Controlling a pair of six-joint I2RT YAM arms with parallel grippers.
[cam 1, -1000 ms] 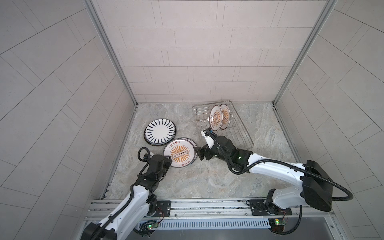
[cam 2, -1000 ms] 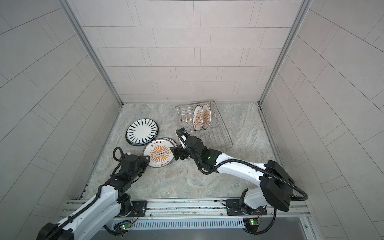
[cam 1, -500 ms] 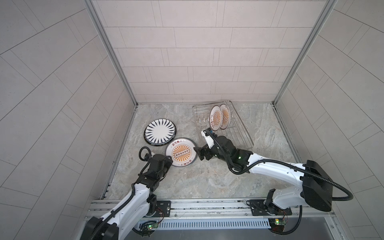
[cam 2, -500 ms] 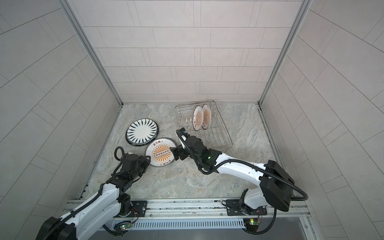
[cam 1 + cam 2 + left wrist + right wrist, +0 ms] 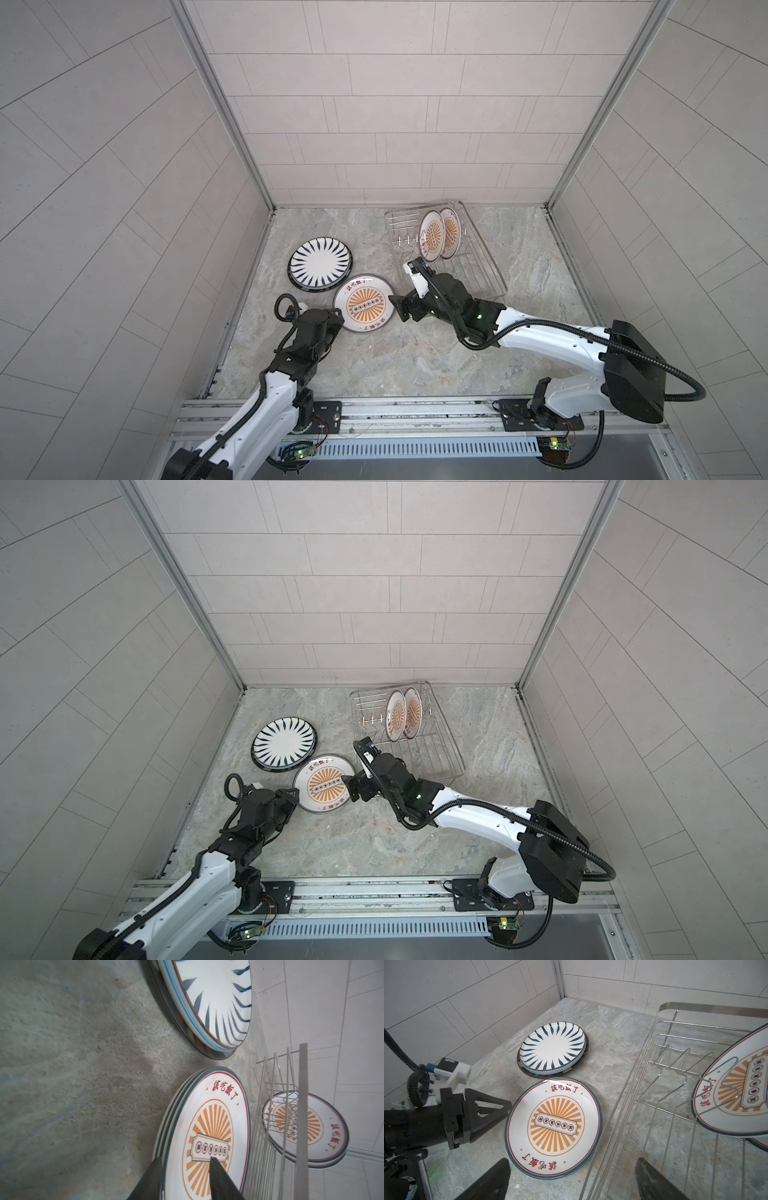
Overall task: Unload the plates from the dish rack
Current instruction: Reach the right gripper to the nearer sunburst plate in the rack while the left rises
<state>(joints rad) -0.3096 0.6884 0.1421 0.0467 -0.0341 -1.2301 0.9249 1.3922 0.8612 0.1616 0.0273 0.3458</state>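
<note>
Left wrist view: left gripper half open, straddled rim of sunburst plate stack lying flat on counter. Empty right gripper wide, beside dish rack. In rack, two plates stood upright between prongs.

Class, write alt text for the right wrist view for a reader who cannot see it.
A sunburst plate tops a stack on a stone table, the left gripper at its rim. A striped plate lies beyond it; beside them another sunburst plate stands in a wire rack, and the open right gripper frames the foreground.
</note>
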